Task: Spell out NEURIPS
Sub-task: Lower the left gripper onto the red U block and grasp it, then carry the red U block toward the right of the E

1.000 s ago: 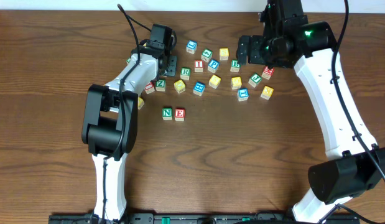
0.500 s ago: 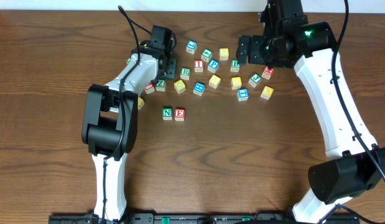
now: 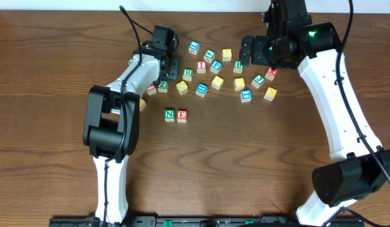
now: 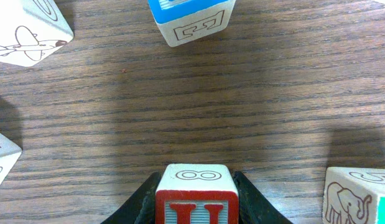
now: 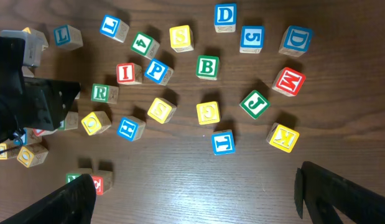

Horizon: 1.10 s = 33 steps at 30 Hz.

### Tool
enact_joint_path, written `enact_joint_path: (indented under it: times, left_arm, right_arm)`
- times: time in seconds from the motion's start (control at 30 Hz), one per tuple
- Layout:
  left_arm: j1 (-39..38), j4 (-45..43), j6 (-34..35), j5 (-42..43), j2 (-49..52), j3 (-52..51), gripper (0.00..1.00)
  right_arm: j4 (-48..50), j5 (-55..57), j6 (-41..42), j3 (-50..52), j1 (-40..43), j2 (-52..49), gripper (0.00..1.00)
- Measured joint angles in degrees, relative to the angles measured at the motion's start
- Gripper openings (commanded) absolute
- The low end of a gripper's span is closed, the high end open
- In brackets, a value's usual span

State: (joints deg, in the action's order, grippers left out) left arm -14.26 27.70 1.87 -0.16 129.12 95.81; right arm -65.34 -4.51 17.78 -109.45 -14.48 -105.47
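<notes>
Clamping red U cube (image 4: 195,186), L gripper (image 4: 196,208) unmoved since prior; R gripper (image 5: 195,186) wide.

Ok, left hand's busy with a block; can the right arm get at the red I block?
Probably yes: the right hand is open and empty, nothing covers the I block, though the P block crowds it.

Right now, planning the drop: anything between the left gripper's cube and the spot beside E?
Yes: at table height, the green Z cube and a yellow cube lie between the held cube and the E cube.
</notes>
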Motion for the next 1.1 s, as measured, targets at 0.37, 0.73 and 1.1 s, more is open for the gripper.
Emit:
enact_joint_path:
  times: [0.37, 0.73, 1.1]
  left_arm:
    - [0.0, 1.1, 0.0, 0.0, -3.9, 0.0, 0.27]
    - [0.0, 6.0, 4.9, 0.0, -11.5, 0.0, 0.26]
    - [0.0, 11.6, 10.2, 0.5, -14.1, 0.0, 0.26]
  right_arm:
    - [0.0, 0.0, 0.0, 0.0, 0.0, 0.0, 0.99]
    - [0.0, 0.0, 0.0, 0.0, 0.0, 0.0, 0.99]
    - [0.0, 0.0, 0.0, 0.0, 0.0, 0.0, 0.99]
